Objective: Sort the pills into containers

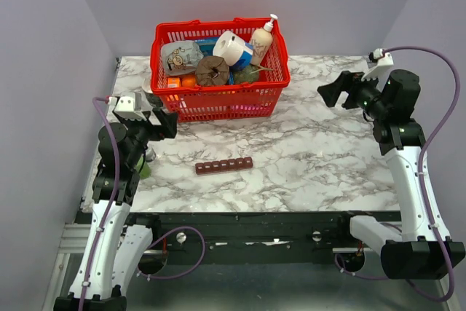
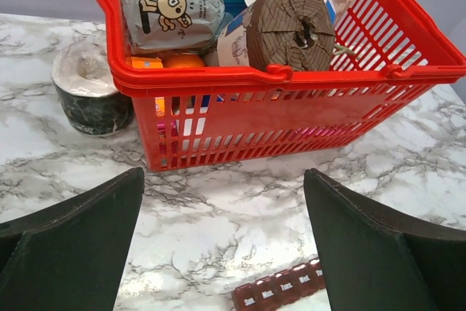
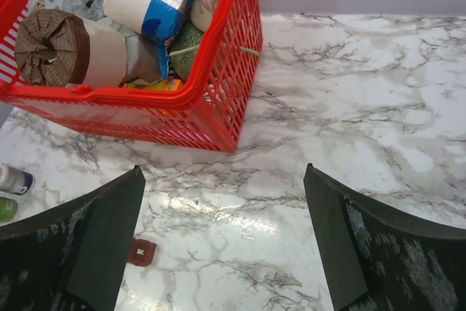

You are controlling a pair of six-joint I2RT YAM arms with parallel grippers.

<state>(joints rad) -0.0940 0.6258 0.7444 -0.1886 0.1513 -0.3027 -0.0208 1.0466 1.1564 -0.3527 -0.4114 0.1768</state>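
Note:
The dark red pill organizer (image 1: 223,165) lies flat on the marble table (image 1: 313,158), in front of the basket and left of centre. Its lids look shut and carry day labels. In the left wrist view its left end (image 2: 280,290) shows at the bottom between the fingers. In the right wrist view only its end compartment (image 3: 141,253) shows. My left gripper (image 1: 166,123) is open and empty, raised to the upper left of the organizer. My right gripper (image 1: 331,92) is open and empty, high at the far right. No loose pills show.
A big red mesh basket (image 1: 218,91) full of groceries stands at the back centre. A roll of tape (image 2: 91,89) sits by its left side. A small green bottle (image 1: 144,171) and a white one stand by the left arm, partly hidden.

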